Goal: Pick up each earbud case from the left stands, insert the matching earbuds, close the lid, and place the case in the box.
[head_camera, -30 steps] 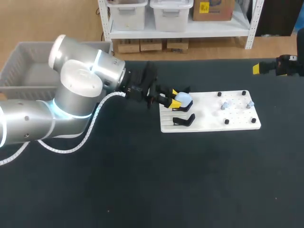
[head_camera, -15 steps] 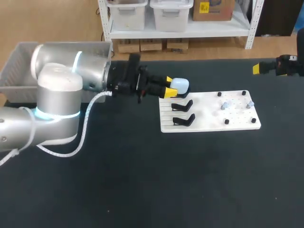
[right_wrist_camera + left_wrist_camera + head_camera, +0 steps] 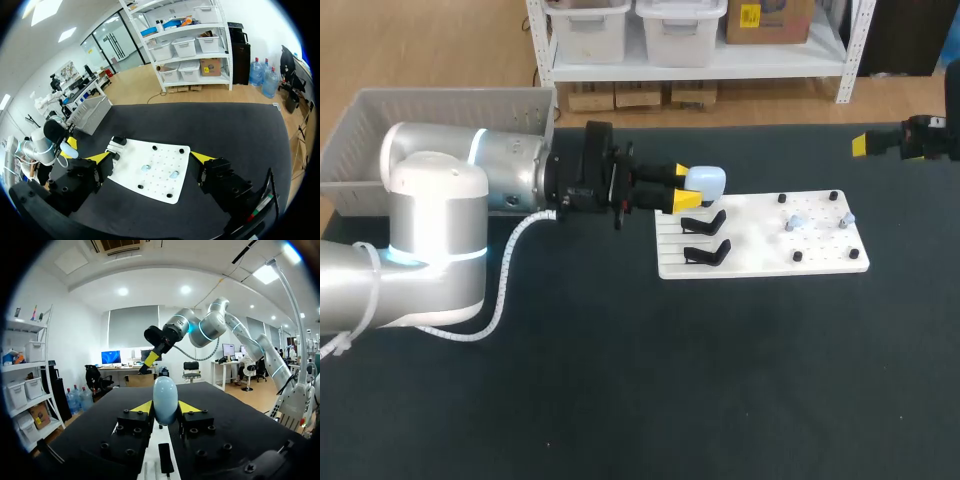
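Note:
My left gripper (image 3: 686,189) is shut on a pale blue earbud case (image 3: 706,180), held just above the back left corner of the white board (image 3: 760,262). In the left wrist view the upright case (image 3: 165,400) is clamped between both yellow tips of the gripper (image 3: 165,409). Two empty black stands (image 3: 704,222) (image 3: 706,252) sit on the board's left part. Two small earbuds (image 3: 795,222) (image 3: 845,217) lie on its right part. My right gripper (image 3: 151,159) hangs open high beyond the board's far right corner, near the table's far right edge (image 3: 868,145).
A grey box (image 3: 380,130) stands at the table's back left, behind my left arm. Small black pegs (image 3: 797,256) dot the board's right part. The black tabletop (image 3: 720,380) stretches in front of the board.
My left gripper has lifted the case off the rear stand and drawn it up and slightly back. The left arm has swung round. The right arm has not moved.

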Available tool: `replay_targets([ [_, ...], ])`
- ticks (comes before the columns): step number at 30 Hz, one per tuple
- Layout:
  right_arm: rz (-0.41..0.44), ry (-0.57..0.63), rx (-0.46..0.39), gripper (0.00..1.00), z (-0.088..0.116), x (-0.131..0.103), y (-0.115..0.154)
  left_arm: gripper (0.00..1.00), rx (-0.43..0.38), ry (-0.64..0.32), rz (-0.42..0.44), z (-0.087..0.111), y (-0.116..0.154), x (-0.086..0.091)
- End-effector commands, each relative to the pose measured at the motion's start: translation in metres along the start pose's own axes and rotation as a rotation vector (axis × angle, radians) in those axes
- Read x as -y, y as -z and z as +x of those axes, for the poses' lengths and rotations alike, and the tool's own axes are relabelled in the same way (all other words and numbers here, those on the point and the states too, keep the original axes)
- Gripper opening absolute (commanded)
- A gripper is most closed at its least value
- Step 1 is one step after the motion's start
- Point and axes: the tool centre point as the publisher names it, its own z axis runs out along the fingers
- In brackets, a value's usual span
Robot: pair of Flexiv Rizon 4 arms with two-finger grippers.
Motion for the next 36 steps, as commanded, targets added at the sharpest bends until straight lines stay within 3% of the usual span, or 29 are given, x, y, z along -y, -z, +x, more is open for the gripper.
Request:
replay_targets([
  [1,0.001,0.0,-0.001,1.0,0.0,0.0,0.0,0.0,0.017,0.006,-0.073,0.002,0.002,0.008],
  [8,0.001,0.0,-0.001,1.0,0.0,0.0,0.0,0.0,0.06,0.031,-0.064,0.008,0.002,0.007],
  [21,0.001,0.0,-0.001,1.0,0.0,0.0,0.0,0.0,0.056,0.019,-0.032,0.01,-0.001,0.006],
  [36,-0.068,0.187,-0.058,1.0,0.022,-0.061,0.013,0.0,0.061,0.01,-0.039,0.014,0.001,0.006],
])
